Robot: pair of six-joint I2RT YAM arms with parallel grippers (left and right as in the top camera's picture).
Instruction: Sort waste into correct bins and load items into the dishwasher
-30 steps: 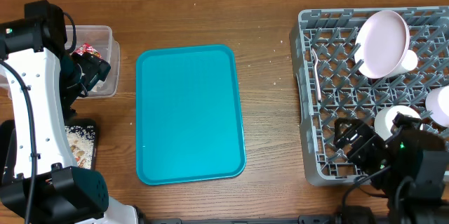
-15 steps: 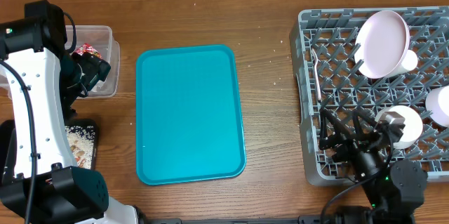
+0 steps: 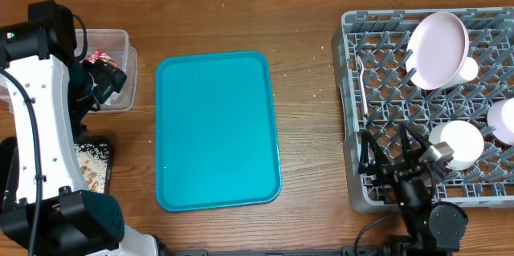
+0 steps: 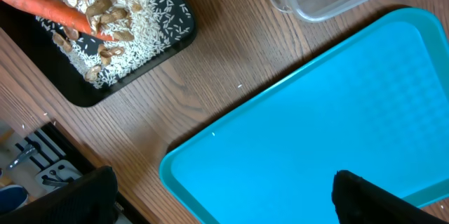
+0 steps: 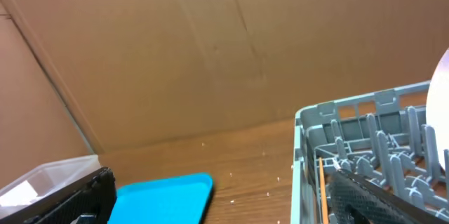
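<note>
While both grippers gape wide and hold nothing, the left gripper (image 4: 223,182) hangs over the table at left and the right gripper (image 5: 223,178) sits at lower right by the dish rack (image 3: 349,140), which holds the plate (image 3: 440,47). A carrot (image 4: 49,8) and rice (image 4: 137,6) lie in the black tray (image 4: 77,94), and a red wrapper (image 3: 102,57) in the clear tub (image 3: 122,41).

The left arm (image 3: 32,119) stands tall, its white link rising behind the claw to a dark elbow, wrist bent down. The left gripper (image 3: 100,82) hangs just ahead of that link, its fingers (image 4: 77,196) spread wide to either side of the wrist view with nothing between them. The right arm (image 3: 438,222) sits folded low and compact behind its claw, and the right gripper (image 3: 387,148) points forward with jaws wide apart, empty.
</note>
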